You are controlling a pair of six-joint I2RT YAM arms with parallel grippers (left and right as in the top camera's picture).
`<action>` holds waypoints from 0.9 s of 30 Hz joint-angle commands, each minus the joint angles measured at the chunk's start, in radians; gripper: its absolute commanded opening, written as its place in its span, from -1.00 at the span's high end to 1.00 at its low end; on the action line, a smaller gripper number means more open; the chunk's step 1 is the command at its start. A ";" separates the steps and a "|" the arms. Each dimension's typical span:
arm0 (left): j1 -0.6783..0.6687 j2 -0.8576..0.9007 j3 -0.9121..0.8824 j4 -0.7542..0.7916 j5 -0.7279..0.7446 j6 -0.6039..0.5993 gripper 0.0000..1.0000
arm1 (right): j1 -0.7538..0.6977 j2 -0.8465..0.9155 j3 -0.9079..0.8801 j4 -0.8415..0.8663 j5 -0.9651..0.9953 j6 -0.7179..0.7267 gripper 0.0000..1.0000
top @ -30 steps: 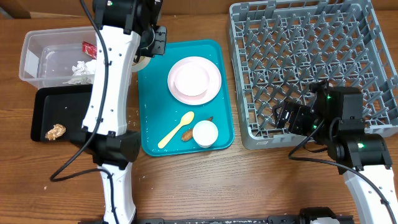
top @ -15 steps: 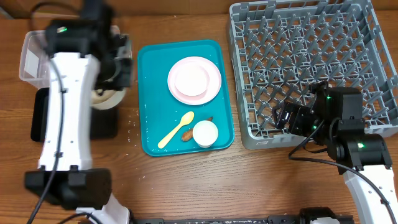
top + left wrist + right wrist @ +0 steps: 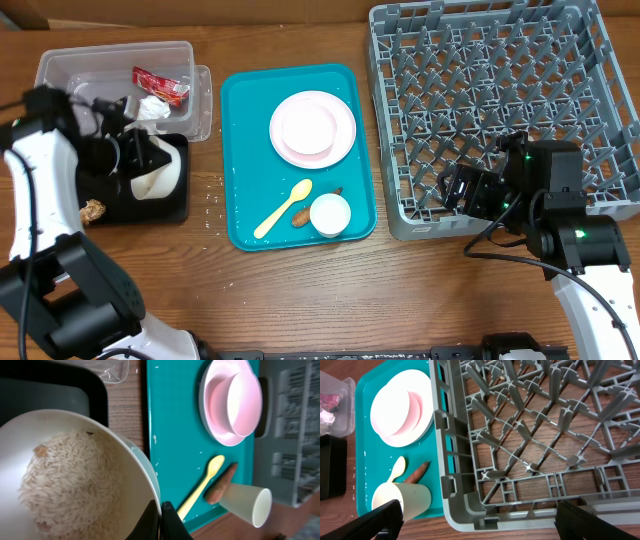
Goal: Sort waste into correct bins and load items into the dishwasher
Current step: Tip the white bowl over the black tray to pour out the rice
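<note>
My left gripper (image 3: 137, 160) (image 3: 161, 519) is shut on the rim of a white bowl (image 3: 160, 178) (image 3: 75, 485) holding white rice (image 3: 65, 485), over the black tray (image 3: 110, 212). A brown lump (image 3: 93, 210) lies in that tray. The clear tub (image 3: 60, 75) holds a red wrapper (image 3: 160, 85) and crumpled paper (image 3: 152, 108). The teal tray (image 3: 245, 140) carries a plate (image 3: 345, 125) with a second bowl (image 3: 308, 128), a yellow spoon (image 3: 282, 208), a carrot stick (image 3: 222, 482) and a cup (image 3: 330, 214). My right gripper (image 3: 462, 188) (image 3: 487, 522) is open over the front left corner of the grey rack (image 3: 500, 90).
The clear tub stands at the far left, touching the black tray in front of it. A few rice grains lie on the wood (image 3: 210, 195) between the black tray and the teal tray. The rack fills the right side.
My left arm has swung left from the teal tray's far corner to over the black tray, carrying the bowl of rice. The right arm has not moved.
</note>
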 commanded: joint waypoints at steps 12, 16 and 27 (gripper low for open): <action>0.358 0.035 -0.268 0.325 0.764 -0.025 0.92 | 0.007 -0.003 0.025 0.003 -0.001 0.002 -1.00; 0.416 0.084 -0.268 0.339 0.898 -0.075 0.92 | 0.007 -0.003 0.024 0.004 -0.001 0.002 -1.00; 0.451 0.110 -0.268 0.493 0.897 -0.423 0.92 | 0.007 -0.003 0.024 0.003 -0.001 0.002 -1.00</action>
